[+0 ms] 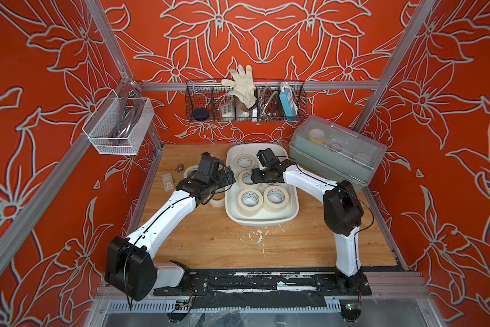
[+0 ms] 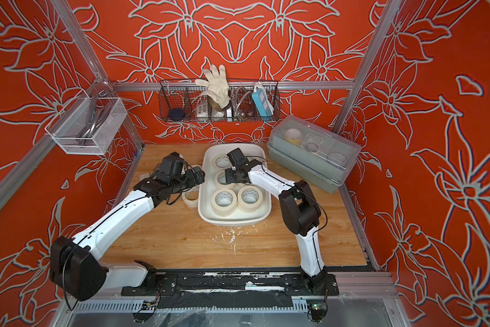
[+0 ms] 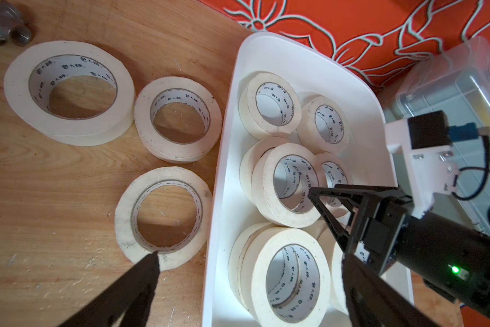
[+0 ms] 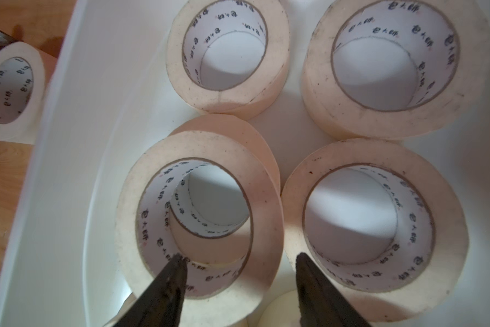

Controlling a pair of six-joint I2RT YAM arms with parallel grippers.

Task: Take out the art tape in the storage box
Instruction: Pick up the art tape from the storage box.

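Top views: the box sits mid-table with tape lying flat inside, several rolls, some stacked. More rolls lie on the wood just left of the box, partly under the left arm. The left gripper hangs over the box's left rim. The right gripper is low over a roll in the middle of the box. Jaw positions are unreadable from up here. Left wrist view: the left fingers are spread wide with nothing between them, one tip over a loose roll on the table and the other over the box interior. Three rolls in all lie flat on the wood beside the box wall. Right wrist view: the right fingers stand part-way apart, astride the wall of the top roll of a two-high stack. One tip is inside its core, the other outside, in the gap to the neighbouring roll. The top roll sits offset on the one beneath. I cannot tell whether the fingers press the wall or merely straddle it.
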